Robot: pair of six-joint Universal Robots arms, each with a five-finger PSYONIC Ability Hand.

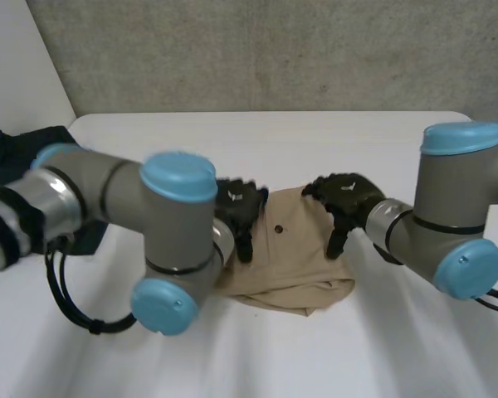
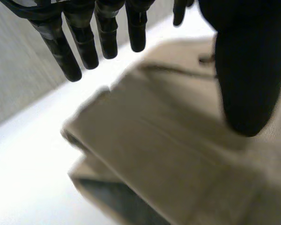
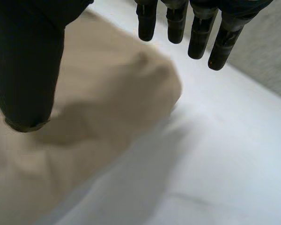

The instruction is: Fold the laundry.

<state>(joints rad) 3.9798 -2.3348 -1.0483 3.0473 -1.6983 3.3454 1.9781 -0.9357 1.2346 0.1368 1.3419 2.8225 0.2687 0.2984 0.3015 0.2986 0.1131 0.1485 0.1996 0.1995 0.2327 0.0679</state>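
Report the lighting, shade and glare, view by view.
Head view: soft, even light on the white table, no glare; the beige garment darkens under its near fold. Left wrist view: a dark gap under the garment's folded edge. Right wrist view: a shaded hollow in the cloth beside the thumb of the right hand.

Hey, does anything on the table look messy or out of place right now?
Yes. The tan garment is folded unevenly: its layers are offset and the near edge bulges in a lump. A dark cloth lies bunched at the table's far left edge, apart from it.
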